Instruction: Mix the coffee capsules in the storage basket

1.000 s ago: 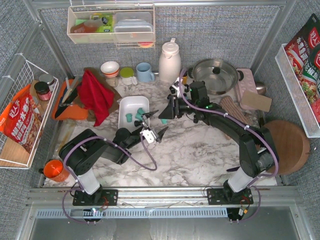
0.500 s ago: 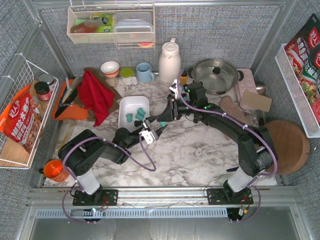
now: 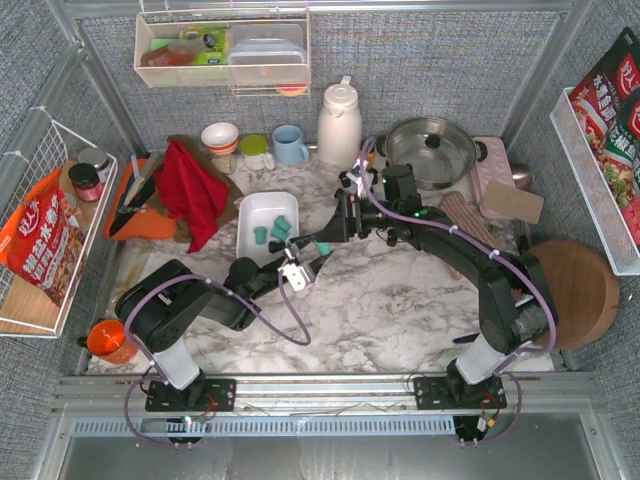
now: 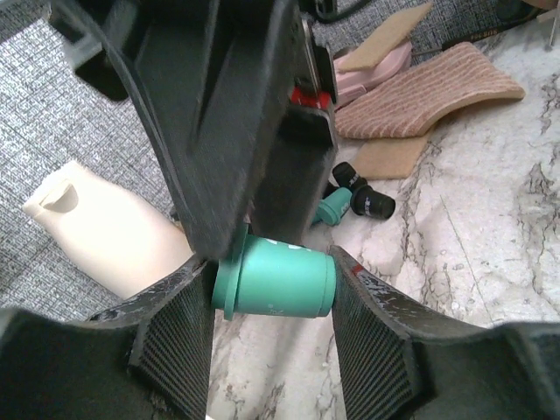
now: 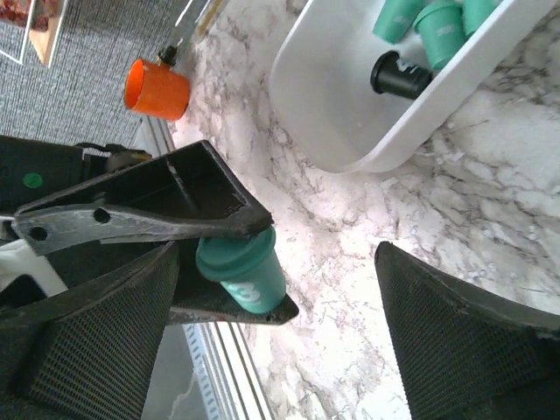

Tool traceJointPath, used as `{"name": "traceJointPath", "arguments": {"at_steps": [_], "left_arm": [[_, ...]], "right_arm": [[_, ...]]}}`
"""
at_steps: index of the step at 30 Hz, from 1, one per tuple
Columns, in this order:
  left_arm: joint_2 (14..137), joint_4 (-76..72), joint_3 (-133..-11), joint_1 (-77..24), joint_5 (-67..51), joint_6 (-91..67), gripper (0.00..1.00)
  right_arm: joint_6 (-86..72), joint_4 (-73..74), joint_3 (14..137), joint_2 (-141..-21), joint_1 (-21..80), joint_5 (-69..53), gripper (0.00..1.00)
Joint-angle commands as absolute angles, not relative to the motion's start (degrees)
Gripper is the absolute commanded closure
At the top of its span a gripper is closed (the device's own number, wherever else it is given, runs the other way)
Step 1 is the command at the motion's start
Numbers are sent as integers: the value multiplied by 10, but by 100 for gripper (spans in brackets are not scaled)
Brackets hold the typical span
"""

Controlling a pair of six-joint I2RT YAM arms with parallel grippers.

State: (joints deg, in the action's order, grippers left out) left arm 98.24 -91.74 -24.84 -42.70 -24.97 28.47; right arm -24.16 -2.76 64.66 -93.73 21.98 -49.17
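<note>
A marble-patterned table (image 3: 400,300) carries a white thermos jug (image 3: 339,122) at the back. To the jug's right stands a steel pot with a lid (image 3: 432,150), and to its left a blue mug (image 3: 290,144), a green-lidded cup (image 3: 255,151) and a red-and-white bowl (image 3: 220,136). A red cloth (image 3: 188,190) lies partly over an orange tray (image 3: 150,215). An orange cup (image 3: 108,340) sits at the near left corner. A round wooden board (image 3: 575,290) lies at the right edge, near a ribbed brown mat (image 3: 465,215) and a tan pad (image 3: 512,202). A white wire basket (image 3: 30,150) on the left wall holds a red snack bag (image 3: 45,245) and a dark jar (image 3: 86,180). A clear shelf bin (image 3: 225,50) hangs on the back wall.
</note>
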Motion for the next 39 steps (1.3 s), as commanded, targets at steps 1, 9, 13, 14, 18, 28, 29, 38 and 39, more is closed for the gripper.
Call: {"name": "traceJointPath", "arguments": {"at_steps": [1,9,13,14,18,28,29,38,39], "left_arm": [[981,-962,-240,-428,-223,281,78],[981,-954,-229,-419,-105,230,100],[967,-923,-235,-391,-62,160,100],[965,-913,-237,-384,-47,145,100],[934,-824,-258,-350,6,83,100],[927,-403,-426,-269,45,-67,100],[940,-368,-447,-259,37,-88,100],[1130,-121,-696,-175,-89,-231,100],[1144,-115,-709,-171,-100,-237,100]], "right_arm": [[-236,-38,640,-908,202,-470,1],[-134,87,662,-847,197,-215,1],[-113,97,665,-835,191,-76,1],[-113,87,663,-836,186,-58,1],[-218,32,637,-868,151,41,1],[-214,42,734,-1012,143,-13,38],[-224,43,740,-1022,147,-9,39],[-272,69,802,-1105,193,52,49],[-278,76,808,-1112,196,63,49]]}}
